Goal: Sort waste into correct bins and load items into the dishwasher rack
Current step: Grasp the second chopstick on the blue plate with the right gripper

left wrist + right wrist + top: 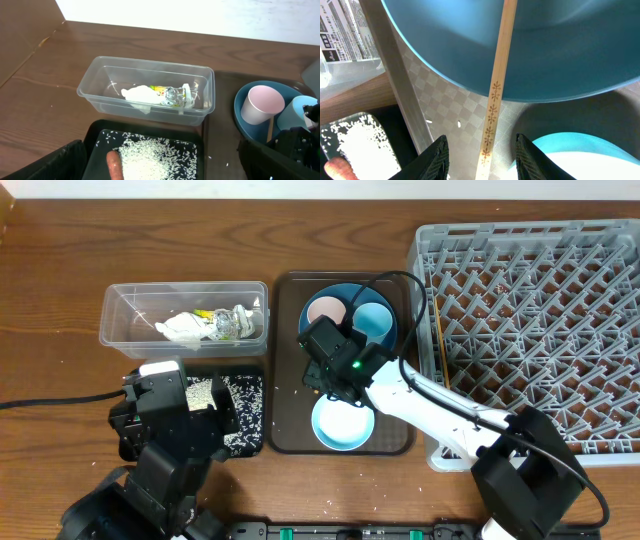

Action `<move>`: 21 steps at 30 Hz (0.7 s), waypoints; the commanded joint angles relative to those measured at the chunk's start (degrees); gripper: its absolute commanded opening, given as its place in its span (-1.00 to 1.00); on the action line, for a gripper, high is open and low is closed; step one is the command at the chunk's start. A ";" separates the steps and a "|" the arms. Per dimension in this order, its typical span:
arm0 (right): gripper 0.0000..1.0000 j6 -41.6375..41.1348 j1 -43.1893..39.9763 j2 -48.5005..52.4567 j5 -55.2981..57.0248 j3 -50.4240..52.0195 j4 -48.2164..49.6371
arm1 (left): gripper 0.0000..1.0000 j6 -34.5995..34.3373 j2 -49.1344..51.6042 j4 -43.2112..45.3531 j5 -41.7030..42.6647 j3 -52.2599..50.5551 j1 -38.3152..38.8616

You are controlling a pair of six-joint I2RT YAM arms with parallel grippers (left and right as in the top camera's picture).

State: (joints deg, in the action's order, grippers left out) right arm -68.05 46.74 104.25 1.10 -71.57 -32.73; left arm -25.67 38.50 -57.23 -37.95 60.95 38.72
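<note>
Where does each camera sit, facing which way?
Overhead: above the table, straight down on clear tub, black tray, brown tray, rack; left gripper and right gripper show.
Left wrist: high over the black tray, facing the clear tub; own finger bottom left.
Right wrist: just above the brown tray, facing plate and chopstick, own fingers straddling it.
Shared: both wrist views show rice and carrot.

You see a pink cup [262, 104], light-blue cup [296, 112], dark-blue plate [239, 112], grey lattice rack [530, 320], and brown floral marks down the pale wooden chopstick [499, 80].
</note>
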 commanded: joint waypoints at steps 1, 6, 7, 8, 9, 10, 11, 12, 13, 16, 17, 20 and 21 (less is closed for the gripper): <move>-0.18 -0.74 0.83 0.57 1.49 -0.37 0.00 | 0.98 -0.28 -0.04 -0.17 -1.49 0.90 -0.20; -0.21 -2.19 1.49 0.57 1.53 -0.37 0.13 | 0.98 -0.28 -0.04 -0.17 -1.49 0.90 -0.20; -0.20 -2.23 1.57 0.57 1.73 -0.37 0.13 | 0.98 -0.26 -0.04 -0.17 -1.49 0.90 -0.20; -0.21 -2.23 1.64 0.57 2.01 -0.37 0.11 | 0.98 -0.26 -0.04 -0.17 -1.49 0.90 -0.20; -0.21 -2.21 1.66 0.57 2.16 -0.37 0.07 | 0.98 -0.26 -0.04 -0.17 -1.49 0.90 -0.20; -0.21 -2.21 1.66 0.57 2.19 -0.37 -0.04 | 0.98 -0.28 -0.04 -0.17 -1.51 0.90 -0.20; -0.22 -2.21 1.66 0.57 2.16 -0.35 -0.07 | 0.98 -0.26 -0.04 -0.17 -1.51 0.90 -0.20; -0.24 -2.21 1.66 0.59 2.14 -0.35 -0.07 | 0.98 -0.26 -0.04 -0.17 -1.49 0.90 -0.20; -0.26 -2.21 1.68 0.66 2.12 -0.35 -0.07 | 0.98 -0.26 -0.04 -0.17 -1.49 0.90 -0.20; -0.27 -2.23 1.73 0.74 2.16 -0.35 0.00 | 0.98 -0.26 -0.04 -0.17 -1.51 0.90 -0.20; -0.28 -2.23 1.70 0.76 2.16 -0.35 0.00 | 0.98 -0.26 -0.04 -0.17 -1.51 0.90 -0.20; -0.29 -2.21 1.73 0.79 2.38 -0.33 -0.04 | 0.98 -0.26 -0.04 -0.17 -1.51 0.90 -0.20; -0.30 -2.21 1.70 0.79 2.36 -0.31 -0.07 | 0.98 -0.26 -0.04 -0.17 -1.49 0.90 -0.20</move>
State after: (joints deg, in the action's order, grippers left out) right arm -69.52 48.36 104.31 2.02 -71.55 -32.71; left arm -25.67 38.50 -57.23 -37.95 60.95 38.72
